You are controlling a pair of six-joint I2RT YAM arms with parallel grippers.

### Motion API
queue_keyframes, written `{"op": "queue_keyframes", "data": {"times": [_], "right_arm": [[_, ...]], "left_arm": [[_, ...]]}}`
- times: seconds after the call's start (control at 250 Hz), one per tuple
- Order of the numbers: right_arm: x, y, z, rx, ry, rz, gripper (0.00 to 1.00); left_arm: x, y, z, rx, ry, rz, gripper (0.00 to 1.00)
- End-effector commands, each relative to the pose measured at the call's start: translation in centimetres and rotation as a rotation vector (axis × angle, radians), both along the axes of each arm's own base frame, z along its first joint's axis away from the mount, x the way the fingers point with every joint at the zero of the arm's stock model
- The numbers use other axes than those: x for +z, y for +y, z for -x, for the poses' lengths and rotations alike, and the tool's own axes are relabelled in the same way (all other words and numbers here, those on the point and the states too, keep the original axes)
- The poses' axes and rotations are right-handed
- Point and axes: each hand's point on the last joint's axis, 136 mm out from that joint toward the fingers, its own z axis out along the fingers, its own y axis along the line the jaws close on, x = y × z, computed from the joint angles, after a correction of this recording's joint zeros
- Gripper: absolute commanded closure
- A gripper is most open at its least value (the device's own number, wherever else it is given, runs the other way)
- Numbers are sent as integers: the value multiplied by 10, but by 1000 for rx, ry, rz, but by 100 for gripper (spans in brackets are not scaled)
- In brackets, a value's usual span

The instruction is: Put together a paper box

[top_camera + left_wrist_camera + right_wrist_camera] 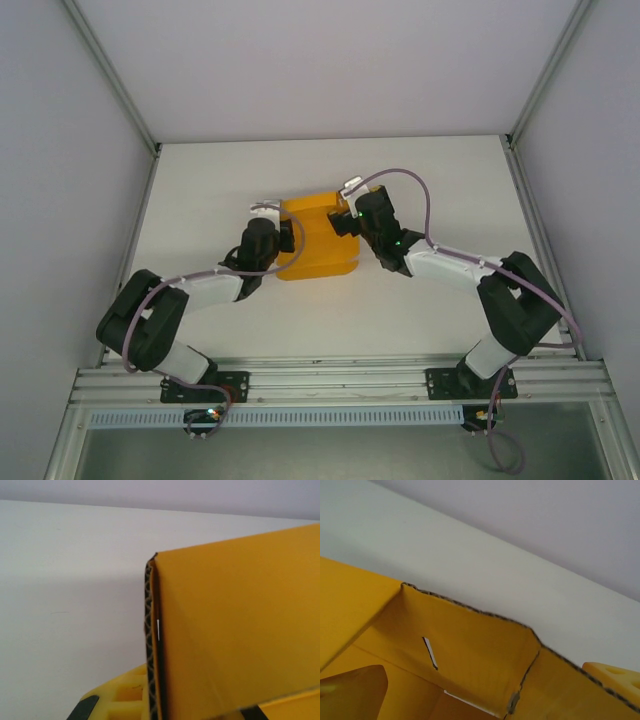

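The paper box [322,252] is bright orange card, partly folded, lying mid-table between the two arms. My left gripper [286,238] is shut on the box's left wall. In the left wrist view that wall's corrugated edge [149,645] runs up between the jaws, with one yellow finger [117,700] to its left. My right gripper [348,218] is at the box's far right corner and stands open. In the right wrist view, one finger [351,689] is inside the box and the other finger [616,676] is just past the box's corrugated top edge.
The white table [440,190] is enclosed by grey walls on the left, right and far sides. An aluminium rail [330,380] runs along the near edge where both arm bases are mounted.
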Motion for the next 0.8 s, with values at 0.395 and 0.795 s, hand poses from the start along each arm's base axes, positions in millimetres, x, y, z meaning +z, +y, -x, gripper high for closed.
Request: {"op": "queue_keyframes", "data": {"times": [0.395,0.795], "right_arm": [[20,-20,27,-123,7,-263,0],[-52,-96,94,-217,316,-114,0]], "left_arm": [[-2,-7,-2,43,36,61,100],[12,-12,4,-30,20,59,100]]}}
